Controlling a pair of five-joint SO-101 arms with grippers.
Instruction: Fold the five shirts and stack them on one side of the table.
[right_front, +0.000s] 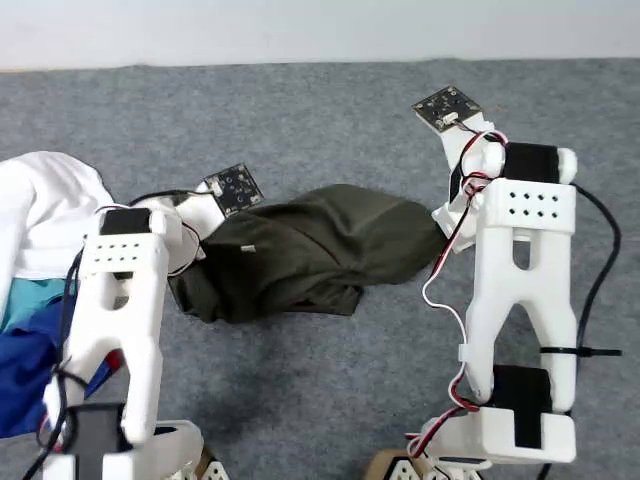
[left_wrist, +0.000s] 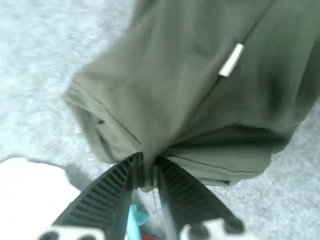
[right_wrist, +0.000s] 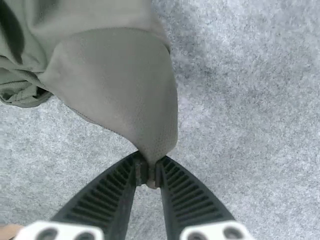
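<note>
**Two Arms Hold One Shirt by Its Ends**

An olive-green shirt (right_front: 310, 255) lies bunched and unfolded across the middle of the grey-carpeted bench (right_front: 300, 110), stretched between two white robot arms. The left gripper (left_wrist: 145, 165) is clamped on a hemmed edge at one end of the garment, its ribbed black fingers (left_wrist: 112, 187) pinching a small fold of cloth. At the opposite end, the right gripper (right_wrist: 146, 167) is closed on a corner of the fabric, which rises from the fingertips in a smooth peak. A small white tag (left_wrist: 231, 60) shows on the shirt's upper surface near the left arm's end. At the bench's edge on the left arm's side, a loose heap holds a white shirt (right_front: 45, 210) above a teal garment (right_front: 25, 300) and a blue shirt (right_front: 20, 370), none of them folded.
</note>
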